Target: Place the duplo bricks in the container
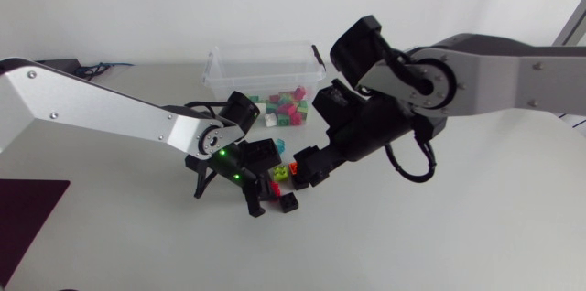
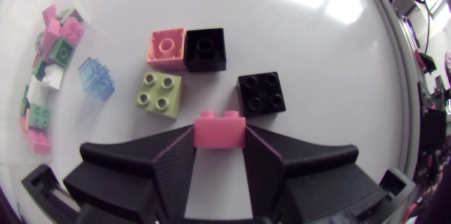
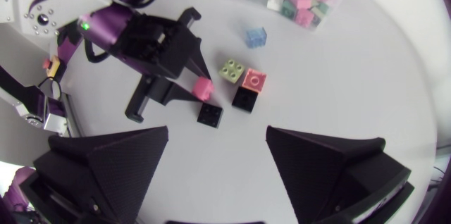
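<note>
The left gripper (image 2: 219,141) clamped a pink brick (image 2: 219,127); a black brick (image 2: 261,94) and a green brick (image 2: 160,93) lay just ahead. The right gripper (image 3: 217,139) hung open above them

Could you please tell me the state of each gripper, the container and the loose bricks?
Left gripper: shut on the pink brick.
Right gripper: open, empty.
Container: uncovered, bricks inside.
Green brick: loose, studs up.
Lone black brick: loose, studs up.
Salmon brick: loose, touching second black brick.
Blue brick: loose.
</note>
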Robot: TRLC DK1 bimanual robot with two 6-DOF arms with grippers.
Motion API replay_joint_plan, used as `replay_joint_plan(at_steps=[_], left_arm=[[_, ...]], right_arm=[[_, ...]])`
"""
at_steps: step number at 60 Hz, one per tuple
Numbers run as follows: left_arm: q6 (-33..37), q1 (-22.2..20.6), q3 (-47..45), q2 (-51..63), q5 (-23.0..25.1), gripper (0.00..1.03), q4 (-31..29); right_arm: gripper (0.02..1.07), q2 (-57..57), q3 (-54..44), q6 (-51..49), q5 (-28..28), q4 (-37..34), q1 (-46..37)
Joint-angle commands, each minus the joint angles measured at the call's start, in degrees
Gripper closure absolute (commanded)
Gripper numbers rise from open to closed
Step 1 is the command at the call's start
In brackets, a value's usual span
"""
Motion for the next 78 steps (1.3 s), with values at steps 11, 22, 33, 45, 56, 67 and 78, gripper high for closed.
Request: replay_joint_plan(at_steps=[11, 22, 33, 45, 56, 67, 78], left_arm=[[-0.49, 4.14, -2.85, -6.62, 0.76, 0.83, -2.39], [-2.25, 6.78, -4.17, -12.07, 2.35, 0.83, -2.74], [-5.24, 9.41, -4.26, -16.37, 4.02, 0.83, -2.65], [-8.84, 12.22, -2.32, -18.57, 4.63, 0.83, -1.42], [-12.62, 14.86, -0.39, -20.15, 4.72, 0.83, 0.69], [-16.67, 16.27, 1.37, -20.51, 4.72, 0.83, 3.85], [-19.83, 16.88, 2.95, -20.42, 4.72, 0.83, 6.75]], right_arm=[[0.07, 8.26, 4.09, 2.85, -1.41, -6.05, 1.81], [0.07, 14.41, 7.52, 3.72, -1.32, -8.16, 4.97], [0.07, 19.86, 11.04, 4.16, -0.88, -10.1, 6.2], [0.08, 26.45, 17.54, 4.52, 1.41, -13.61, 6.9], [0.12, 30.58, 21.85, 5.39, 2.9, -15.81, 6.9], [0.16, 34.1, 23.87, 6.63, 4.39, -16.51, 6.64], [0.29, 35.59, 25.19, 7.42, 5.18, -16.6, 6.38]])
